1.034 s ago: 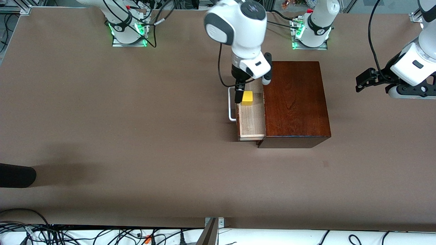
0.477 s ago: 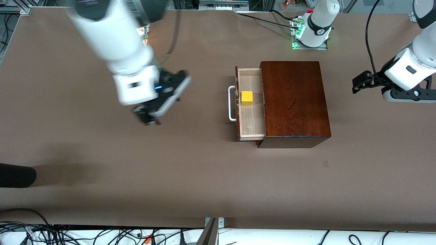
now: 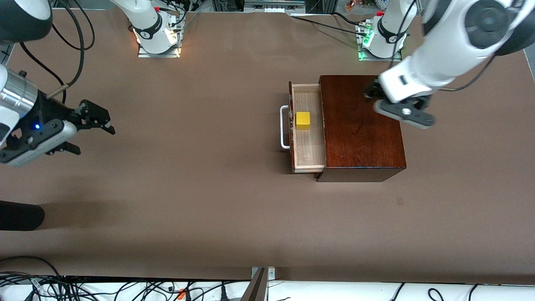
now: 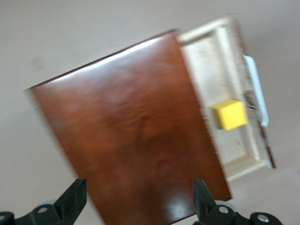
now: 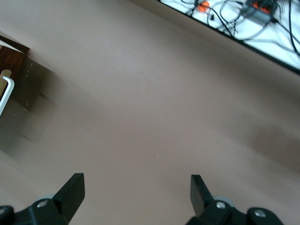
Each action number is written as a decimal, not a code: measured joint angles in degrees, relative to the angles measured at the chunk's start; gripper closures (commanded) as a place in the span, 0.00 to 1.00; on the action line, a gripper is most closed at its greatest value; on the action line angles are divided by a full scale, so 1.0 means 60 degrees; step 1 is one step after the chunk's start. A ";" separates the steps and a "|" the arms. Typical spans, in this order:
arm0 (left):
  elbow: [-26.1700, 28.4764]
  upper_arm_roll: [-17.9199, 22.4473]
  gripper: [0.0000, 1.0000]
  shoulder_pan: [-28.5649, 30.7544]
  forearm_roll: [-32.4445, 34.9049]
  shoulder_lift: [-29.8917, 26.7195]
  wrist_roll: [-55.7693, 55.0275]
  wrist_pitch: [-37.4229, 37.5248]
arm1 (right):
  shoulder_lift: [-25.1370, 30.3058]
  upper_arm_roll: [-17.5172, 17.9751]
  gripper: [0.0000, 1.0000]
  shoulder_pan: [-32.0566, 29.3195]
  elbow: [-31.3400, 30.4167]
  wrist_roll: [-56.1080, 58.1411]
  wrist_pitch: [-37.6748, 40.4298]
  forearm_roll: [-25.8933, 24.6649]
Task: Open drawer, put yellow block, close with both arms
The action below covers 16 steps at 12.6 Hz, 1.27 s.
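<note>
Front view: drawer (image 3: 308, 127) pulled out of the box (image 3: 361, 125) toward the right arm's end of the table (image 3: 209, 188), white handle (image 3: 284, 127) on its front. Block (image 3: 303, 120) sits in the tray, close to the drawer front, nothing touching it. Left gripper (image 3: 370, 90) hangs over the box top, at the part farther from the camera; fingers hard to read here. Right gripper (image 3: 98, 125) is up over bare table at the right arm's end, well apart from the drawer, fingers spread, nothing in them.

Left wrist view: box top (image 4: 136, 140) fills the frame, w/ open drawer (image 4: 225, 103) and block (image 4: 228, 114) beside it. Left gripper (image 4: 138, 199) fingers wide apart, empty.

Right wrist view: mostly bare table (image 5: 164, 103); a bit of handle (image 5: 4, 93) and a brown drawer-front corner (image 5: 11, 54) at the edge. Right gripper (image 5: 137, 190) fingers apart, holding nothing.
</note>
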<state>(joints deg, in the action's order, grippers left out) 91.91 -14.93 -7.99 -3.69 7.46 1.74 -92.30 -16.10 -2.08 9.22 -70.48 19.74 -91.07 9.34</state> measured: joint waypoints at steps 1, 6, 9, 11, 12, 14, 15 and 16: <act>-0.0293 -0.0275 0.00 -0.0236 -0.0002 0.0364 0.0379 -0.0100 | 0.0736 0.0002 0.00 0.0039 -0.1036 -0.0522 -0.0228 -0.0261; -0.0932 -0.0574 0.00 -0.2087 -0.0015 0.1976 0.1714 -0.2091 | 0.2350 0.0001 0.00 0.0102 -0.3394 -0.2893 -0.0187 -0.1172; -0.0959 -0.0572 0.67 -0.2753 -0.0015 0.2717 0.3447 -0.3214 | 0.2326 -0.0096 0.00 0.0099 -0.3438 -0.2948 -0.0224 -0.1477; -0.0993 -0.0566 0.93 -0.2822 -0.0014 0.3125 0.5220 -0.3563 | 0.2331 -0.0172 0.00 0.0099 -0.3431 -0.2948 -0.0225 -0.1594; -0.1008 -0.0565 0.99 -0.2880 0.0012 0.3303 0.6117 -0.3606 | 0.2336 -0.0185 0.00 0.0099 -0.3423 -0.2948 -0.0225 -0.1722; -0.1016 -0.0562 1.00 -0.3124 0.0161 0.3654 0.7595 -0.3735 | 0.2339 -0.0195 0.00 0.0099 -0.3407 -0.2948 -0.0246 -0.1882; -0.1020 -0.0559 1.00 -0.3300 0.0220 0.3846 0.7909 -0.3776 | 0.2336 -0.0196 0.00 0.0099 -0.3407 -0.2950 -0.0251 -0.1909; -0.1019 -0.0557 1.00 -0.3476 0.0246 0.4035 0.8024 -0.3803 | 0.2331 -0.0196 0.00 0.0100 -0.3406 -0.2970 -0.0252 -0.1910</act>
<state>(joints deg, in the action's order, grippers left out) 85.80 -18.27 -28.85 -2.21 31.67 49.89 -115.12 -2.11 -3.25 9.82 -90.91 1.92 -92.58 -2.12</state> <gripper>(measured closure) 0.727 0.000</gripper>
